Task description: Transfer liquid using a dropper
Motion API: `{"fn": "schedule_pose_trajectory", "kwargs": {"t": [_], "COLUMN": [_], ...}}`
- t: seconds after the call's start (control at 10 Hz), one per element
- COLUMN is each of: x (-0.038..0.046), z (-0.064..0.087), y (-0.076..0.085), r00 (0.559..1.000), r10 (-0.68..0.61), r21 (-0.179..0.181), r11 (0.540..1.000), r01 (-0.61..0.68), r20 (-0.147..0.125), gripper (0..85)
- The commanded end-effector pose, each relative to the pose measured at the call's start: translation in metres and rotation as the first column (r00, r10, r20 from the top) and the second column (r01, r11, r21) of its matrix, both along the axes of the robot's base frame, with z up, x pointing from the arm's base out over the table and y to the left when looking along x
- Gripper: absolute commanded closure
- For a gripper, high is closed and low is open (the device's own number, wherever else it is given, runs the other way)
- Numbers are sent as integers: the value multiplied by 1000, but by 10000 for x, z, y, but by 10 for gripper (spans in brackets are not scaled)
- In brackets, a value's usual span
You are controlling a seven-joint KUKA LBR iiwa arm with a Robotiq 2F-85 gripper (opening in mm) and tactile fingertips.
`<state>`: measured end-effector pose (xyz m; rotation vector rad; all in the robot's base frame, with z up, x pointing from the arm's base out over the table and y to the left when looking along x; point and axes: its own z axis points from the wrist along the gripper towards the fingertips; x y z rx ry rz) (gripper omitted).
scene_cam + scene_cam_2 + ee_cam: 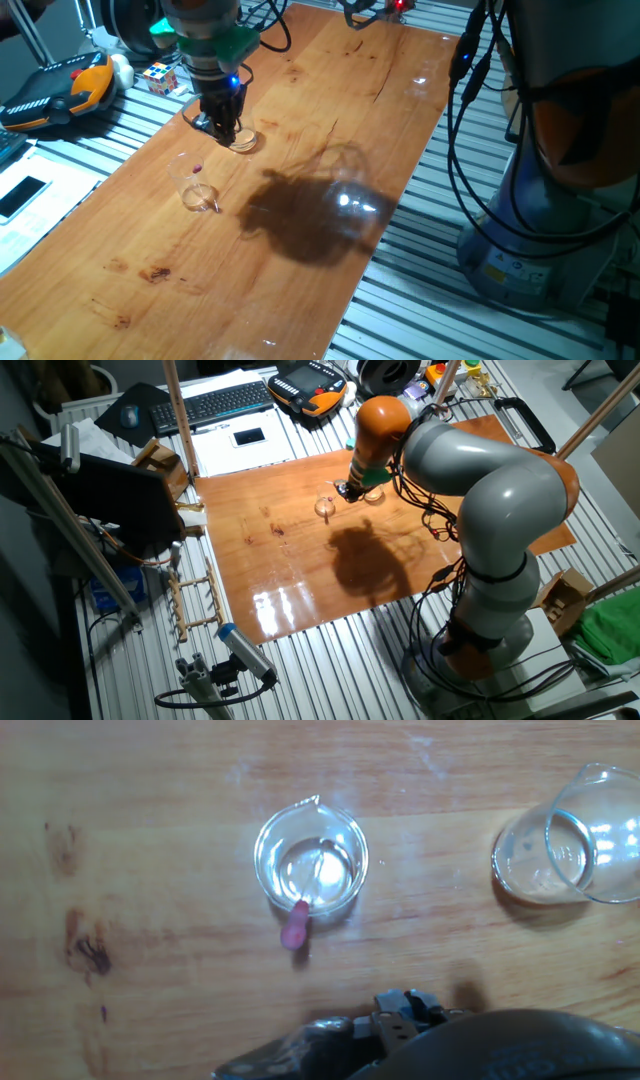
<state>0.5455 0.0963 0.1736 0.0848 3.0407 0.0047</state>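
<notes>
The dropper [312,880], a thin clear pipette, leans inside a small clear cup [310,860], and its pink end [296,928] sticks out over the rim. One fixed view shows the same cup [197,190] with the pink end [198,169] above it. My gripper [222,128] hangs low over the table beside a second clear cup [243,141], about a hand's width from the dropper. It is shut and holds nothing. The hand view shows the second cup [570,850] at the right edge. In the other fixed view the gripper [345,490] sits between the two cups.
The cups stand on a wooden board [330,100] that rests on a slatted metal table. To the left of the board lie an orange-black pendant [60,90], a colour cube [160,76] and a phone [22,195]. The arm's base [480,630] stands at the board's right side.
</notes>
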Motion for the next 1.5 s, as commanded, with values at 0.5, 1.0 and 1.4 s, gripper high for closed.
{"fn": "schedule_pose_trajectory", "kwargs": {"t": [0.5, 1.0, 1.4], "x": [62, 241, 279], "z": [-2, -251, -384], "y": [421, 442, 463], "r00": [998, 999, 998], "r10": [-64, -52, -60], "r21": [-13, 1, 22], "r11": [998, 999, 998], "r01": [65, 52, 60], "r20": [6, 2, 11], "gripper": [570, 540, 540]}}
